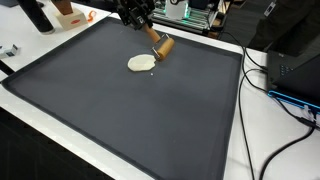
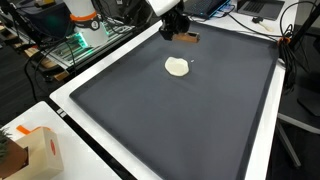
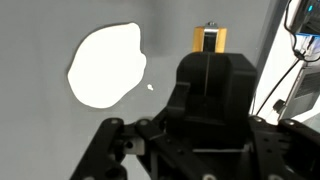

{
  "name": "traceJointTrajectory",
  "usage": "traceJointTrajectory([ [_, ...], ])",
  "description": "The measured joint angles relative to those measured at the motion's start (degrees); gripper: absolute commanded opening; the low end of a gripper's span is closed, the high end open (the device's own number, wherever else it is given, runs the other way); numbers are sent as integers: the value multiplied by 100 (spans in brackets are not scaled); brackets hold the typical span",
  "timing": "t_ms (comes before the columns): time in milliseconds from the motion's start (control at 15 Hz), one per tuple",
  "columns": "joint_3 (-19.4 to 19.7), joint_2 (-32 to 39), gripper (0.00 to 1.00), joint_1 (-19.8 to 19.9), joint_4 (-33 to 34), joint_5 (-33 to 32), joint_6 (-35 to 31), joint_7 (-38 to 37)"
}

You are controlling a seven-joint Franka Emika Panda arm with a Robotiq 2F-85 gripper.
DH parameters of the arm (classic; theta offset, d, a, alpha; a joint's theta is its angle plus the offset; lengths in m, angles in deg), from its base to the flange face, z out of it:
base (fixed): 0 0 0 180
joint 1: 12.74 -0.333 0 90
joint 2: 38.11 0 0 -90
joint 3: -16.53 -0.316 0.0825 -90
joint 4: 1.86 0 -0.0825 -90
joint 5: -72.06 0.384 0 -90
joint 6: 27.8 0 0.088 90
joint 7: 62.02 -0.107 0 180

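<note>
Gripper (image 1: 145, 27) sat at the upper middle of the frame in both exterior views (image 2: 176, 30), over the far edge of the dark grey rubber-like mat (image 1: 120, 120). Jaws looked clenched on a small tan wooden roller (image 1: 161, 46). In the wrist view the two black fingers (image 3: 225, 80) were held apart by the roller, and the roller (image 3: 199, 40) poked out past the tips at the top centre of the frame. The pads themselves were hidden behind the gripper body, so contact was read from the gap only.

In an exterior view the roller (image 2: 188, 38) angled down from the gripper, its low end at or just above the mat. I couldn't tell whether it touched.

The flat white irregular blob (image 1: 141, 63) lay on the mat just below the roller end, near but apart from it. It showed upper centre in an exterior view (image 2: 177, 67) and upper left in the wrist view (image 3: 105, 65). A small white crumb (image 3: 151, 87) lay just beside its right edge.

The mat (image 2: 180, 120) covered most of a white table (image 1: 243, 100). A cardboard box (image 2: 40, 150) was at the lower left, off the mat. Black cables (image 1: 270, 80) ran down the right side.
</note>
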Motion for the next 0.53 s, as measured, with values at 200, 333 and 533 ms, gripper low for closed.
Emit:
traceJointTrajectory([
  [200,-16,47,23,0,-2,-32,-131,-222],
  [333,-38,74,23,0,-10,-77,-237,-404],
  [533,-61,94,23,0,-14,-225,-356,-745],
])
